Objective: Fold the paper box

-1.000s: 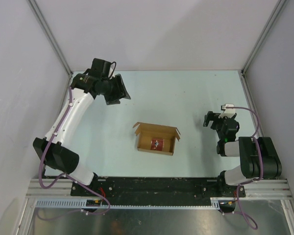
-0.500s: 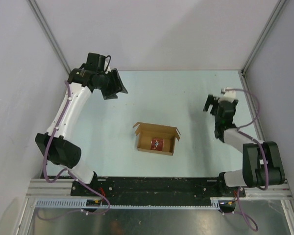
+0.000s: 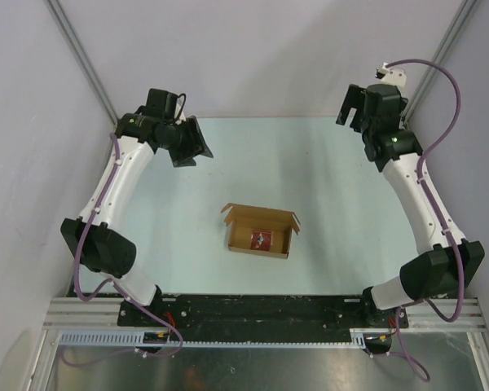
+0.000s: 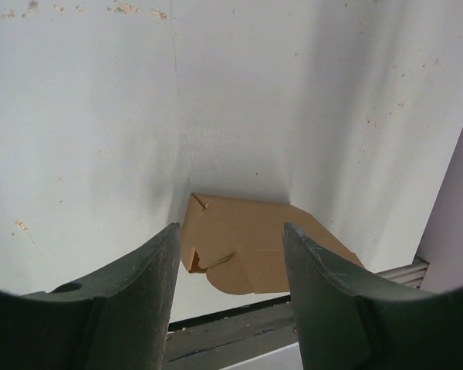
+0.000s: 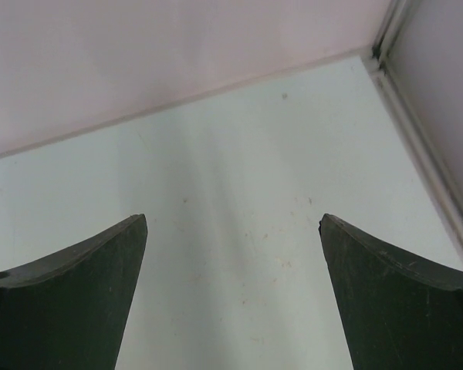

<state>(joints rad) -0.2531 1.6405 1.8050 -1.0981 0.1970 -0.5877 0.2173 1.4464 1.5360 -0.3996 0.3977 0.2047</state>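
The brown paper box (image 3: 261, 230) sits in the middle of the table, partly formed, with its top open and a small red packet (image 3: 262, 239) inside. It also shows in the left wrist view (image 4: 255, 243), far beyond the fingers. My left gripper (image 3: 193, 143) is open and empty, raised at the far left, well away from the box. My right gripper (image 3: 352, 106) is open and empty, raised at the far right corner. In the right wrist view my right gripper (image 5: 233, 223) has only bare table between its jaws.
Grey walls close the table on the left, back and right. A metal corner post (image 3: 440, 50) stands close to my right gripper. The arm bases and a black rail (image 3: 261, 309) run along the near edge.
My right arm has swung up and away from the near right to the far right corner. My left gripper has shifted slightly back and left. The box has not moved.
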